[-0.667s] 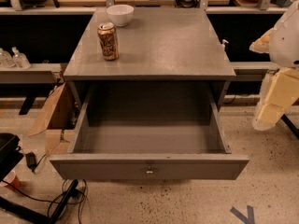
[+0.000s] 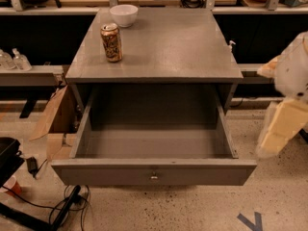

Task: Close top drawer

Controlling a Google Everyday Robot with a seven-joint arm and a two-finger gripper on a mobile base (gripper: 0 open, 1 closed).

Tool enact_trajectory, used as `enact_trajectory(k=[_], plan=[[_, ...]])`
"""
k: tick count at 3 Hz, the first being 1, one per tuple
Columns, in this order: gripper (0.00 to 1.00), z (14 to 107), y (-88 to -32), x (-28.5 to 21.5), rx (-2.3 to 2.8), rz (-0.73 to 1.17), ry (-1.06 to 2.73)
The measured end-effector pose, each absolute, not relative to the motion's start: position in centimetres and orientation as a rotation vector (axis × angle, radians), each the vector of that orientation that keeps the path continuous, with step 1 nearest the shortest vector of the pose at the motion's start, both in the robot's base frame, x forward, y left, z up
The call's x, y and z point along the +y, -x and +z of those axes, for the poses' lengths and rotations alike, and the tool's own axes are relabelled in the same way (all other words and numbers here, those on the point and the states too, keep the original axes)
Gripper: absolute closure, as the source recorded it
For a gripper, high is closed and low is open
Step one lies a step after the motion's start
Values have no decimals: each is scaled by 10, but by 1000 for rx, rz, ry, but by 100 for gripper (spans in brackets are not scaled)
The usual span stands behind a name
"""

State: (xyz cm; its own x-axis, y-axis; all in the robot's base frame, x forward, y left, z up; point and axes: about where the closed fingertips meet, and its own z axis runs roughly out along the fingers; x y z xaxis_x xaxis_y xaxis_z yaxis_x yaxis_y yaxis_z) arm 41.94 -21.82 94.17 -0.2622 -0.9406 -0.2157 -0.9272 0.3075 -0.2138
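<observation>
The top drawer, matte grey wood with a round metal knob, is standing open at lower centre. The cream gripper is hanging at the right edge, its state impossible to tell. A gold can, print unreadable, is sitting upper left.

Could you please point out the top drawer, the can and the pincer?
top drawer (image 2: 154, 177): camera view, front-panel knob.
can (image 2: 111, 42): camera view, its printed side.
pincer (image 2: 280, 131): camera view, right of drawer, pale lower part.
</observation>
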Motion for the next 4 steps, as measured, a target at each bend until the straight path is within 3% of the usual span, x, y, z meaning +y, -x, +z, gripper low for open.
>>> enact_trajectory(k=[4], plan=[[92, 742, -310, -222, 2330, 32, 1541]])
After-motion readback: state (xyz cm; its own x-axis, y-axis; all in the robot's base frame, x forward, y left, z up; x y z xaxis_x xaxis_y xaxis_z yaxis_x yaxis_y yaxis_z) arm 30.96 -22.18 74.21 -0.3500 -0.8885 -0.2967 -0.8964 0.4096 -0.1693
